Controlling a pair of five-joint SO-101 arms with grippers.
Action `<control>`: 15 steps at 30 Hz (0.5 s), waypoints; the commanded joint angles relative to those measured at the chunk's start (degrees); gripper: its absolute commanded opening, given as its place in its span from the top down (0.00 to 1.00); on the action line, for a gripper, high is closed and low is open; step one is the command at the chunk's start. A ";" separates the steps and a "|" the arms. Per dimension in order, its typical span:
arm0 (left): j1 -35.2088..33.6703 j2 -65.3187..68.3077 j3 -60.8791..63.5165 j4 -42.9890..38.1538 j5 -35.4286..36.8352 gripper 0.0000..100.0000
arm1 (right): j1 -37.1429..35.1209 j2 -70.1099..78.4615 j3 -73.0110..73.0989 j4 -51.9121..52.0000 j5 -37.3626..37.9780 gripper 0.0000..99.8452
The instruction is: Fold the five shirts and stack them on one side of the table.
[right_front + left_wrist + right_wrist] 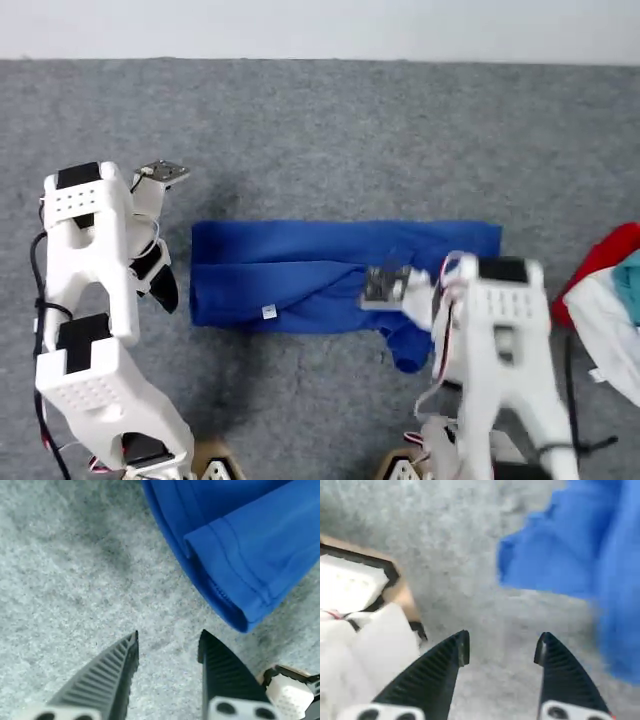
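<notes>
1. While it lies spread across the middle of the grey, felt-like table (pixel 330 130), the blue shirt (pixel 340 270) is folded into a long band running left to right. A small white tag (pixel 268 312) sits near its front edge. One sleeve end (pixel 408 352) sticks out toward the robot on the right arm's side.
2. At the shirt's left end stands the white left arm (pixel 90 270).
3. Seen from the left wrist, the left gripper (pixel 168 636) is released. Its two black ribbed fingers (pixel 122 665) are spread with nothing between them. It hangs over bare grey table, just beside the shirt's stitched, folded edge, not touching it.
4. Over the shirt's right end, on the front side, stands the white right arm (pixel 500 340).
5. Seen from the right wrist, the right gripper (pixel 504 635) is also released and empty. It is above bare grey surface, near the protruding sleeve end but apart from it.
6. Beside the right gripper in that wrist view is a white and tan arm base (pixel 365 600).
7. Against the table's right edge lies a loose pile of other shirts (pixel 610 290) in red, teal and white, apart from the blue one.
</notes>
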 commanded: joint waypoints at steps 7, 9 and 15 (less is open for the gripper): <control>0.18 -3.16 -0.04 1.85 -0.44 0.82 | -5.32 4.09 4.31 -11.21 -4.92 0.76; 0.09 -3.43 0.04 1.85 -0.44 0.82 | -6.29 8.31 4.22 -13.58 -6.15 0.76; -0.26 -3.60 1.27 1.93 -0.44 0.82 | -7.08 17.71 -0.18 -17.54 -7.74 0.78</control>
